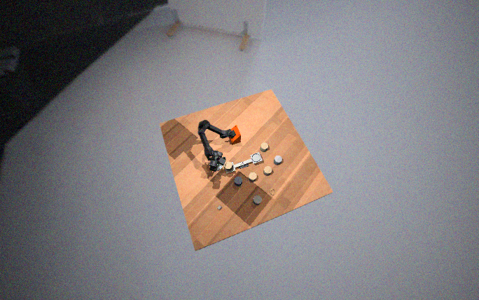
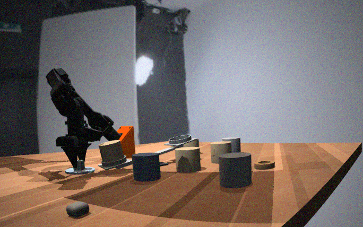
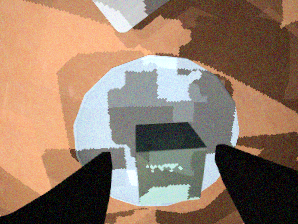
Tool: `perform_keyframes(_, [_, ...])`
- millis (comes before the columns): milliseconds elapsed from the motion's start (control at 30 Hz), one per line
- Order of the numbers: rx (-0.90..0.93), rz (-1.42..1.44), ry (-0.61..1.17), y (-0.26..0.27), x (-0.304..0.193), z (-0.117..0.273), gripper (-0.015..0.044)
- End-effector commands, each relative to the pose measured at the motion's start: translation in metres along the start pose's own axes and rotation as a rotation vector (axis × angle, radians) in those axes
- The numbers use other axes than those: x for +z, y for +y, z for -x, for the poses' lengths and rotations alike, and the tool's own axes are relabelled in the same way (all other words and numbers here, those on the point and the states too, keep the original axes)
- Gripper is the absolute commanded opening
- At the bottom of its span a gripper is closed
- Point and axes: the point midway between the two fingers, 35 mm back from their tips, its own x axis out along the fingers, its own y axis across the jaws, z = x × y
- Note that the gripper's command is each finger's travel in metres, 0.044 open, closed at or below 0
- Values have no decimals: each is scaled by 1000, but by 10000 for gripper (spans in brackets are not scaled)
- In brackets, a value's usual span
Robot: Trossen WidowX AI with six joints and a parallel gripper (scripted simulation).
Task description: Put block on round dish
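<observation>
Jaws [image 1: 213, 167] [image 2: 78, 165] partly open, gripping nothing; block [image 2: 80, 164] [image 3: 171, 172] on dish [image 1: 221, 167] [image 2: 70, 171] [image 3: 92, 115] (no readable writing).

Top looks down from afar, exterior sidelong (low), wrist closely; all share dish [image 1: 221, 168] [image 2: 70, 171] [image 3: 90, 115].

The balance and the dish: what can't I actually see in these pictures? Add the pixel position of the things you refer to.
- What lies under the cup on the balance [image 1: 228, 165] [image 2: 111, 151]: its walls hide it in the top and exterior views.
- The block's underside: the block [image 2: 80, 164] [image 3: 171, 172] itself hides it in the wrist view.
</observation>
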Motion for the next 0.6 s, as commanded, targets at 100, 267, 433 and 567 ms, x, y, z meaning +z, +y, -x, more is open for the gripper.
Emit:
perform_keyframes(100, [-11,-15,-6,-2,1,2,440])
perform_keyframes(267, [-57,-72,-40,-11,6,13,440])
perform_keyframes(433, [-29,-43,-30,-6,6,30,440])
perform_keyframes(567, [7,4,-6,1,1,57,440])
